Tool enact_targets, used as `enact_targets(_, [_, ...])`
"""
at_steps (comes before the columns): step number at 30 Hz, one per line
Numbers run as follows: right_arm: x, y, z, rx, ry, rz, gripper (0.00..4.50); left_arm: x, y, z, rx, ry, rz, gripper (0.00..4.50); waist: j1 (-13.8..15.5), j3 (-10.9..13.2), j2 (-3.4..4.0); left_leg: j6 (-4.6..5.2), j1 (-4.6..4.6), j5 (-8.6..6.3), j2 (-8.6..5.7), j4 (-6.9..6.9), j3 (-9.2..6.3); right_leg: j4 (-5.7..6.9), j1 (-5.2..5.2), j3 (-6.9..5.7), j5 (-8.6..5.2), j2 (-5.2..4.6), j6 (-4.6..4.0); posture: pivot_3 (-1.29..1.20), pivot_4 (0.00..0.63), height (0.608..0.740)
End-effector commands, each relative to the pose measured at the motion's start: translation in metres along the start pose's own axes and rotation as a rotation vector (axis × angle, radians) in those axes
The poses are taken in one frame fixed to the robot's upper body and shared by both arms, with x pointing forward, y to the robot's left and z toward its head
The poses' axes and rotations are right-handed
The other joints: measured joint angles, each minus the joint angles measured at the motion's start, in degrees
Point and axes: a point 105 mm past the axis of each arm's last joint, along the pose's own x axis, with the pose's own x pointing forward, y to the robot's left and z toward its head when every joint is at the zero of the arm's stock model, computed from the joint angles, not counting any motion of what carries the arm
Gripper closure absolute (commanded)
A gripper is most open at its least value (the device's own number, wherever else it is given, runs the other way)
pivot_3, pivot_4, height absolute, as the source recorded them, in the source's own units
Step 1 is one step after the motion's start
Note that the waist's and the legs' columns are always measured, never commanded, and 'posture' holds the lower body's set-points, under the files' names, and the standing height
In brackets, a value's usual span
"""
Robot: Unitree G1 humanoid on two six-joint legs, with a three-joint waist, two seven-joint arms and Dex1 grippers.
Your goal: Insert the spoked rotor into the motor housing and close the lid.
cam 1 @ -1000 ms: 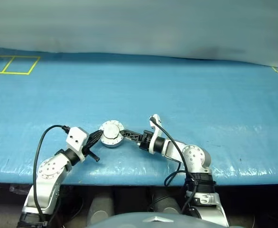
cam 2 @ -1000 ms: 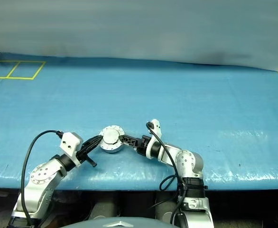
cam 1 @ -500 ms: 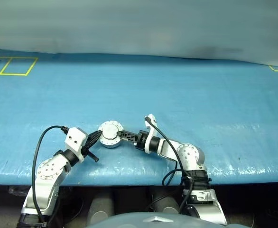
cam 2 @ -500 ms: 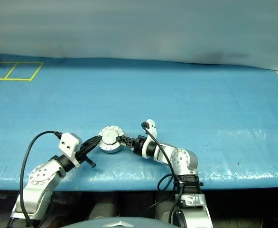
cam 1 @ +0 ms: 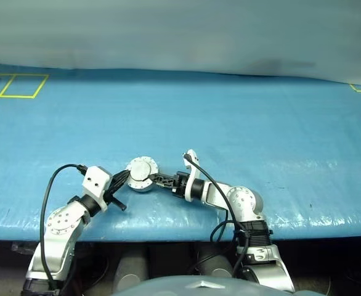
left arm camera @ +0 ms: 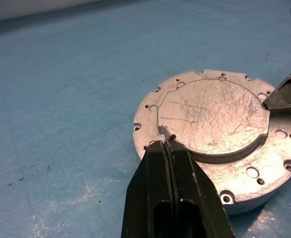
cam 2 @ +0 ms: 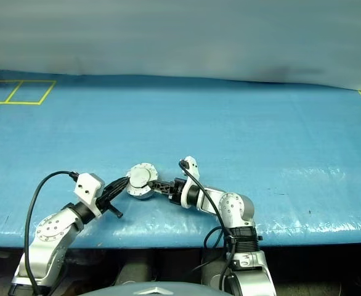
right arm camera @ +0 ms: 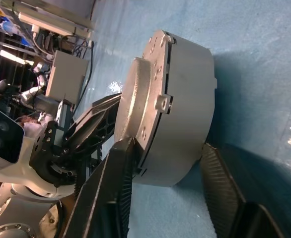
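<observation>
The counter point(cam 1: 242, 117), covered in a blue sheet, carries the motor housing point(cam 1: 141, 174) close to its near edge, a little toward the left end. The lid point(left arm camera: 212, 115) lies flat over the housing with its plain scratched outer face up, so the spoked rotor is presumably already inside, though it cannot be seen.

The right gripper point(right arm camera: 165, 191) straddles the housing from the side: one finger lies along the lid's rim and the other stands just beside the housing wall, with the jaws part-way open. Whether they already press on the metal cannot be told. The left gripper point(left arm camera: 168, 148) has its fingers pressed together on nothing, their tip resting at the edge of the lid's raised centre.

The step in hand looks like seating the lid fully. To do it well, the right gripper should clamp squarely across lid and housing base, not skewed, so the disc goes down level rather than tipping to one side. The left gripper's tip should keep the housing from sliding on the slick sheet, pressing lightly so it does not skid off the scratched face.
</observation>
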Motion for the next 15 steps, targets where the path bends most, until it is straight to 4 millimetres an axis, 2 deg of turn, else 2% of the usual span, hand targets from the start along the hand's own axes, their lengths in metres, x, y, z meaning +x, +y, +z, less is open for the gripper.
enact_targets(1, [0.011,0.013,-0.009,0.004,0.027,0.044,3.13,0.004,-0.014,-0.006,-0.010,0.019,-0.053,4.50,0.0,0.0,0.01,0.00,0.01,0.00,-0.01,0.01,0.00,0.00,0.02,0.00,0.00,-0.02,0.00,0.00,0.150,0.740])
enact_targets(10, [0.008,0.008,-0.003,0.018,-0.005,0.017,3.13,0.005,-0.010,0.000,-0.038,-0.023,-0.017,4.50,0.0,0.0,0.06,-0.04,0.00,-0.02,-0.01,0.01,-0.03,-0.01,0.00,-0.02,0.00,-0.05,0.00,0.00,0.150,0.740])
enact_targets(15, [0.002,0.005,0.011,0.078,-0.083,0.020,3.13,0.009,-0.002,0.013,-0.242,-0.104,0.045,4.50,0.2,0.1,0.03,-0.03,-0.13,-0.02,-0.04,0.04,-0.09,-0.05,-0.03,-0.09,0.00,-0.08,0.00,0.00,0.150,0.740])
